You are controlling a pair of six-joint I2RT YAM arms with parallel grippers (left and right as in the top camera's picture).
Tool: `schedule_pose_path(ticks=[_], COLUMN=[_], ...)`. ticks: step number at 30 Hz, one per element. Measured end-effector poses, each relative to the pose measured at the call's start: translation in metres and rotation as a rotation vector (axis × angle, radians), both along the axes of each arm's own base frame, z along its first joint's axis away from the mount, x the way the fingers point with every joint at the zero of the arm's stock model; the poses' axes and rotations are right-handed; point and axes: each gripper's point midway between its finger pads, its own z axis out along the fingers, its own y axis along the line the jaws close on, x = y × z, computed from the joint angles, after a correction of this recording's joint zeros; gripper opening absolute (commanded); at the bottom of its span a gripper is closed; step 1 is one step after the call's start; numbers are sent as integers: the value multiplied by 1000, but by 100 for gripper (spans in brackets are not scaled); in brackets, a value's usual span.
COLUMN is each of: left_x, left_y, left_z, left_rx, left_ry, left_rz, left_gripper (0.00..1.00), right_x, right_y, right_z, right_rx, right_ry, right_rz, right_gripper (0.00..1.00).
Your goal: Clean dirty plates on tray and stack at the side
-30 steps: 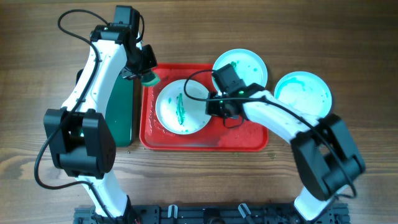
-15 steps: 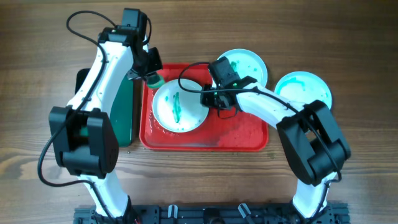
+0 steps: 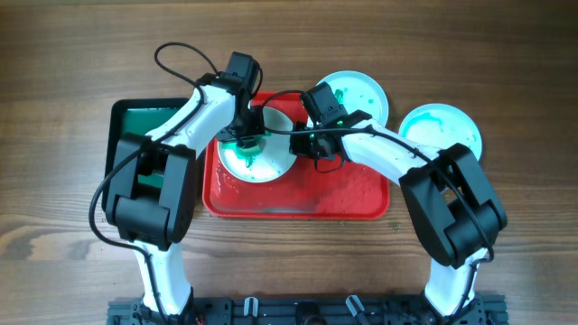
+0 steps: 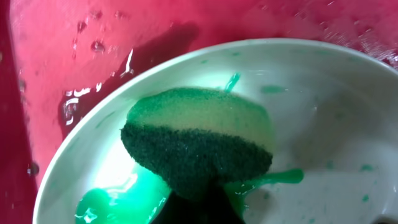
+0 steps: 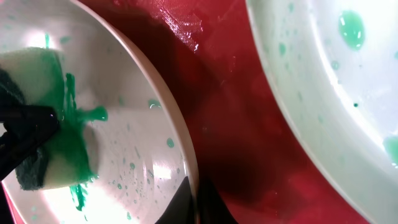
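Observation:
A white dirty plate (image 3: 271,153) with green smears lies on the red tray (image 3: 343,200). My left gripper (image 3: 242,137) is shut on a green sponge (image 4: 199,143) pressed onto this plate (image 4: 323,124), with green liquid pooled beside it. My right gripper (image 3: 312,144) is shut on the plate's right rim (image 5: 186,162); the sponge also shows in the right wrist view (image 5: 43,118). A second dirty plate (image 3: 357,95) overlaps the tray's far right corner and shows in the right wrist view (image 5: 336,81). A third, turquoise plate (image 3: 440,134) lies on the table to the right.
A dark green tray (image 3: 149,135) sits left of the red tray, partly under my left arm. The red tray's floor (image 4: 81,56) is wet with drops. Wood table surrounds the trays.
My left gripper moved right from the tray's far left corner and pressed the sponge down onto the plate. My right gripper shifted left and stays on the plate's rim.

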Motion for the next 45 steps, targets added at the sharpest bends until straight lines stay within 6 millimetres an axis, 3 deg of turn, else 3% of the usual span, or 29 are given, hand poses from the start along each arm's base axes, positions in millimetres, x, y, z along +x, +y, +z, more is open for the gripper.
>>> schedule_pose_path(ticks=[5, 9, 11, 14, 16, 19, 22, 27, 30, 33, 39, 45], left_x=[-5, -53, -58, -45, -14, 18, 27, -8, -28, -43, -71, -65], left_y=[-18, -53, -58, -65, -71, -57, -31, 17, 24, 17, -30, -54], left_z=[2, 2, 2, 0, 2, 1, 1, 0, 0, -1, 1, 0], left_rx=[-136, -313, -338, -372, -363, -254, -97, 140, 158, 63, -263, -324], left_ry=[7, 144, 150, 80, -33, -112, -127, 13, 104, 175, 230, 168], left_rz=[-238, -474, -521, -527, -452, -238, -51, 42, -66, -250, -495, -561], left_gripper=[4, 4, 4, 4, 4, 4, 4, 4, 4, 4, 4, 4], right_x=[1, 1, 1, 2, 4, 4, 4, -1, -4, -4, -3, -1], right_y=[-2, -1, -2, -2, -3, -3, -2, 4, 5, 4, 4, 1], right_z=[0, 0, 0, 0, 0, 0, 0, 1, 1, 1, 1, 1], right_rx=[0, 0, 0, -1, 0, 1, 1, 17, 20, 15, 14, 11], right_ry=[3, 2, 3, 0, -5, -6, -6, 5, 10, 7, 4, -1], right_rz=[-7, -7, -7, -9, -13, -13, -12, 9, 21, 29, 34, 32], right_gripper=[4, 4, 4, 4, 4, 4, 4, 4, 4, 4, 5, 4])
